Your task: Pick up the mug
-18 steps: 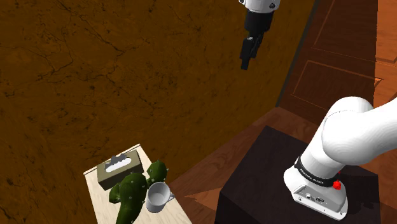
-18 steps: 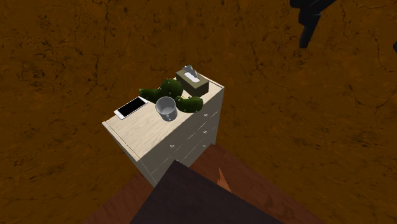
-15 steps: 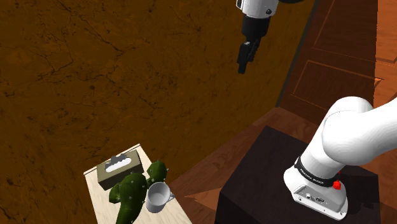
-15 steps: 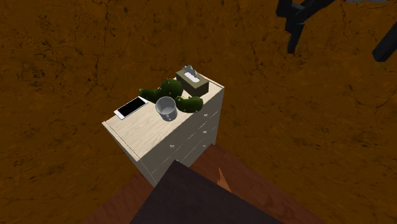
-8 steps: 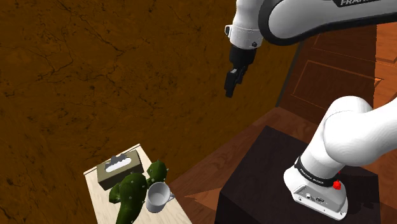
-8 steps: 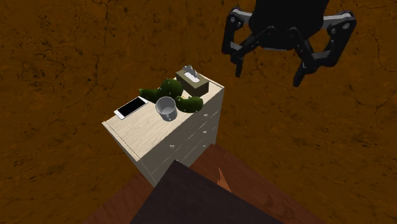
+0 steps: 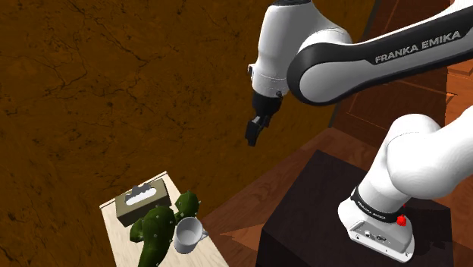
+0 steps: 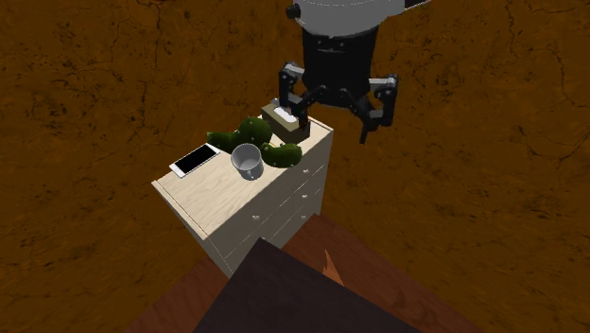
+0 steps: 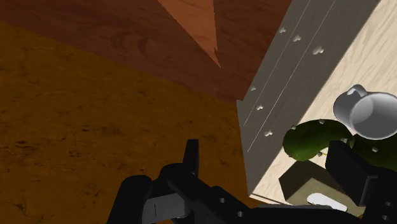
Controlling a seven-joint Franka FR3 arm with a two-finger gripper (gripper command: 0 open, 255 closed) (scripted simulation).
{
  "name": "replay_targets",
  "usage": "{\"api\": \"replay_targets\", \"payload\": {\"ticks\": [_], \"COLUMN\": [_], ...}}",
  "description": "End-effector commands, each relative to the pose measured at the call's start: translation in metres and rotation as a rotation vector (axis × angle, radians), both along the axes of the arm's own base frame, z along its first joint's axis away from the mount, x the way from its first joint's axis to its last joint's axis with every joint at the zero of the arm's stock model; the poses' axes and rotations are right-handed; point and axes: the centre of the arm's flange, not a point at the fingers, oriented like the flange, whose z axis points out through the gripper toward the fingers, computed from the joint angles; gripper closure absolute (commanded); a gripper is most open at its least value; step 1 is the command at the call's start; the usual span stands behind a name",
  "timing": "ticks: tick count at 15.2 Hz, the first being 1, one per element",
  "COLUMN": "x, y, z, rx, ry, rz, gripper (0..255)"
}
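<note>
The hand (image 8: 323,123) covers part of the tissue box (image 8: 288,129) in the second exterior view.

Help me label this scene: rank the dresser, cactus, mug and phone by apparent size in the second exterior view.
1. The dresser, by far the largest.
2. The cactus.
3. The mug and the phone look about alike; I would not rank them.

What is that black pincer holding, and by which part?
Nothing. The pincer hangs open in the air, well apart from the mug on the dresser.
</note>
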Motion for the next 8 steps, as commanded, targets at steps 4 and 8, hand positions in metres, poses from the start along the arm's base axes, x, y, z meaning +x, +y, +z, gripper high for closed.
{"api": "replay_targets", "payload": {"ticks": [4, 8], "x": [0.004, 0.008], "y": [0.045, 0.082], "z": [-0.045, -0.079], "rx": [0.022, 0.038], "ry": [-0.026, -0.045], "rz": [0.005, 0.009], "gripper": [0, 0]}}
